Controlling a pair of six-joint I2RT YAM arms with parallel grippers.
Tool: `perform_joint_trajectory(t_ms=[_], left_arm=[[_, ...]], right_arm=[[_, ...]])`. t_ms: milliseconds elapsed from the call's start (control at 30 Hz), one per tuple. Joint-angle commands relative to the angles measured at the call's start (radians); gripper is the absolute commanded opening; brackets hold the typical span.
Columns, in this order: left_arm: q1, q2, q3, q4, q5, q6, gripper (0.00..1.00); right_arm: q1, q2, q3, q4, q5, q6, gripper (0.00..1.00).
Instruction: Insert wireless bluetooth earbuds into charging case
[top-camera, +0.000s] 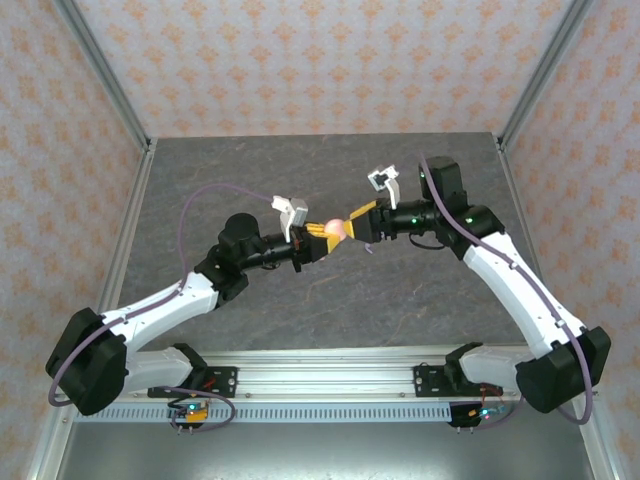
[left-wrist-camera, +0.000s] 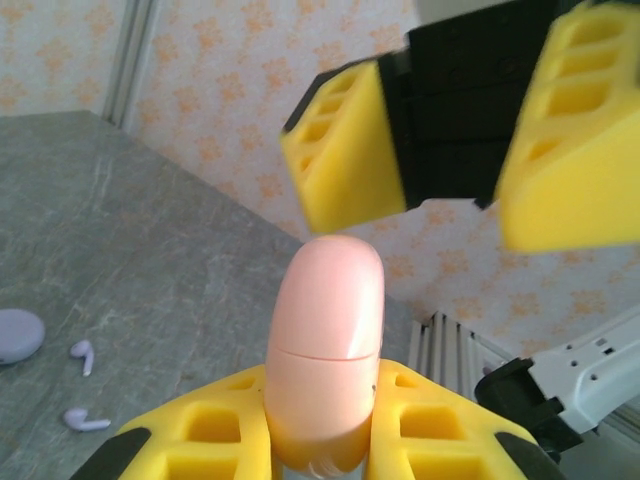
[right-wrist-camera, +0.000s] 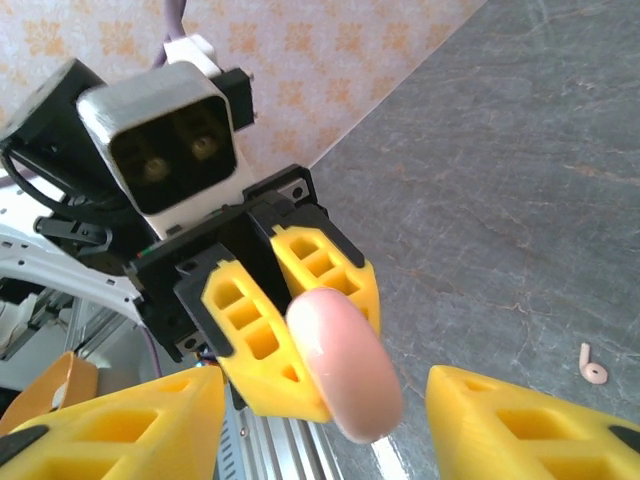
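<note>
A closed salmon-pink charging case (left-wrist-camera: 325, 340) stands upright between the yellow fingers of my left gripper (left-wrist-camera: 322, 378), which is shut on its lower half. The top view has that case (top-camera: 335, 230) held above the table's middle, where both grippers meet. My right gripper (right-wrist-camera: 325, 390) is open, its yellow fingers (right-wrist-camera: 130, 430) standing either side of the case's (right-wrist-camera: 345, 365) free end without touching it. Two lilac earbuds (left-wrist-camera: 82, 355) (left-wrist-camera: 85, 420) lie on the grey table beside a lilac case (left-wrist-camera: 18, 333). One pink earbud (right-wrist-camera: 593, 365) lies on the table.
The grey table (top-camera: 300, 170) is ringed by patterned walls and metal corner posts (top-camera: 110, 75). An aluminium rail (top-camera: 330, 365) carrying both arm bases runs along the near edge.
</note>
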Motion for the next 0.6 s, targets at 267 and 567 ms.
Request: perform_joint_trajectory(t_ms=[267,567], left_arm=[[-0.010,-0.008,0.044,0.043,0.057,-0.028,0.07],[-0.010,0.000,0.051,0.056,0.075,-0.034,0.07]], right_arm=[[0.003,0.034,0.031,-0.080,-0.113,-0.108,0.50],[0.003,0.047,0.035,-0.085,-0.144,-0.112,0.39]])
